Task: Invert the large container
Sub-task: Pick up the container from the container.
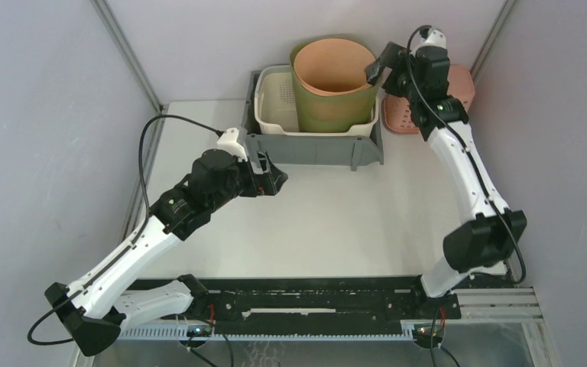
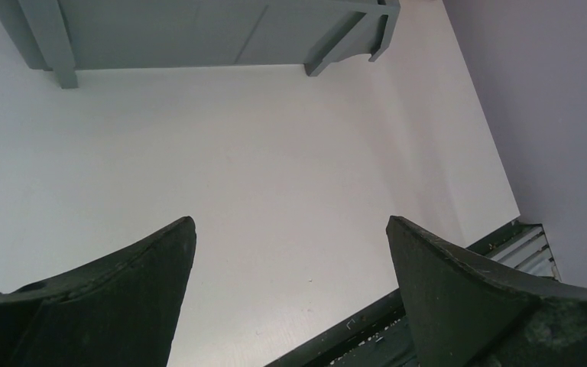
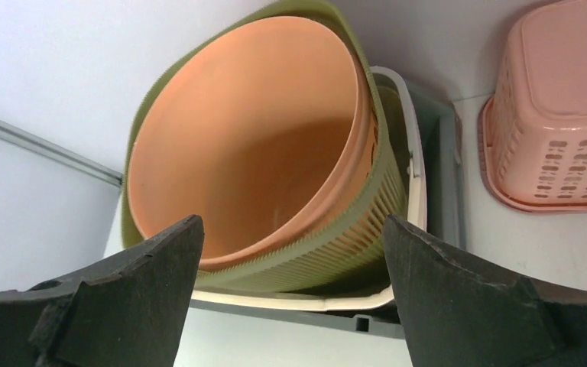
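The large grey container point(image 1: 313, 149) stands upright at the back of the table, its wall along the top of the left wrist view point(image 2: 199, 34). Nested inside are a cream basket point(image 1: 275, 103), a tall green ribbed basket point(image 1: 336, 111) and an orange bucket point(image 1: 332, 65). My right gripper point(image 1: 374, 73) hangs open, raised beside the green basket's right rim; its view looks into the orange bucket point(image 3: 252, 145) with nothing between the jaws point(image 3: 292, 222). My left gripper point(image 1: 275, 180) is open over the bare table, just in front of the grey container's left corner, holding nothing point(image 2: 290, 222).
A pink perforated basket point(image 1: 463, 86) lies upside down right of the grey container, under the right arm, and shows at the right wrist view's edge point(image 3: 558, 115). Grey walls close in both sides. A black rail point(image 1: 313, 306) runs along the near edge.
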Available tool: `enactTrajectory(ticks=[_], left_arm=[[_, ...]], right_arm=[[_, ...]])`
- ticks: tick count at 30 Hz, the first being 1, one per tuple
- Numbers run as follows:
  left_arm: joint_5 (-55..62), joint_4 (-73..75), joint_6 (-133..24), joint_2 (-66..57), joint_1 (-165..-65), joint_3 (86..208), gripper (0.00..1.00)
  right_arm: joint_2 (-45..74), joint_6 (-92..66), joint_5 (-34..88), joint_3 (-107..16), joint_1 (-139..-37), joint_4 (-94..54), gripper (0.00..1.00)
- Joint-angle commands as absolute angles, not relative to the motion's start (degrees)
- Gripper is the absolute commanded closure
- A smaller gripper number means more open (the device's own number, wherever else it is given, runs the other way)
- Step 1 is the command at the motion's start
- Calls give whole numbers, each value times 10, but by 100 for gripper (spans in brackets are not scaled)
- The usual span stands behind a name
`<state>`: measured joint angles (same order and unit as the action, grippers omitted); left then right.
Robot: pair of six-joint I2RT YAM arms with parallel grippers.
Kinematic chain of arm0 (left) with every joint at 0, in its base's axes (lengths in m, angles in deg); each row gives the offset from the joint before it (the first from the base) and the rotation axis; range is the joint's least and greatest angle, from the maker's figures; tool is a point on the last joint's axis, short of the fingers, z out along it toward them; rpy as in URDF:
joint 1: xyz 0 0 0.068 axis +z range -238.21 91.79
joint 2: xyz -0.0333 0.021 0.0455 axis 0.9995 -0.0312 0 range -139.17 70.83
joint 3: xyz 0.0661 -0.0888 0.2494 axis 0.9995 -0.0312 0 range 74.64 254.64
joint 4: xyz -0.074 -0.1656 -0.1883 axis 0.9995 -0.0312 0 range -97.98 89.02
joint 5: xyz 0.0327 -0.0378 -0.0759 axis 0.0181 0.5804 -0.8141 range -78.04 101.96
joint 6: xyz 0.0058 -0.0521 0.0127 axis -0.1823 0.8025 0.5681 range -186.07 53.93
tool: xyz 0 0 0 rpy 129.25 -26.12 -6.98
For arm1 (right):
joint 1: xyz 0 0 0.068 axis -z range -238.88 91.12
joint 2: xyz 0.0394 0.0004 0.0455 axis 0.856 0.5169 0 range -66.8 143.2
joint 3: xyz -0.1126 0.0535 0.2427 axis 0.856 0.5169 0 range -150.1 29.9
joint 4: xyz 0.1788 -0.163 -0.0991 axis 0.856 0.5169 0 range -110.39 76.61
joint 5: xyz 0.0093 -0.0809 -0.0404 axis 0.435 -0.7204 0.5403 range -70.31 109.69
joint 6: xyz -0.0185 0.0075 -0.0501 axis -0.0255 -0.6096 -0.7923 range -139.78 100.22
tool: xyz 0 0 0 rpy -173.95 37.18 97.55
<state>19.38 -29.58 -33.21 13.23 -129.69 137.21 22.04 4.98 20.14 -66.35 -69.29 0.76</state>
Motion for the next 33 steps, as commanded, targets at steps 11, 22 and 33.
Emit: enactTrajectory(ticks=[11,22,33], left_arm=[[196,-306,-328,151,-1294,1337,0],[203,-304,-330,155,-1294,1323,0],[197,-295,-328,164,-1294,1306,0]], right_arm=[[457,47,221,-940,-687,205,4],[525,50,195,-1030,-735,302,8],[520,57,187,-1049,-769,344,0]])
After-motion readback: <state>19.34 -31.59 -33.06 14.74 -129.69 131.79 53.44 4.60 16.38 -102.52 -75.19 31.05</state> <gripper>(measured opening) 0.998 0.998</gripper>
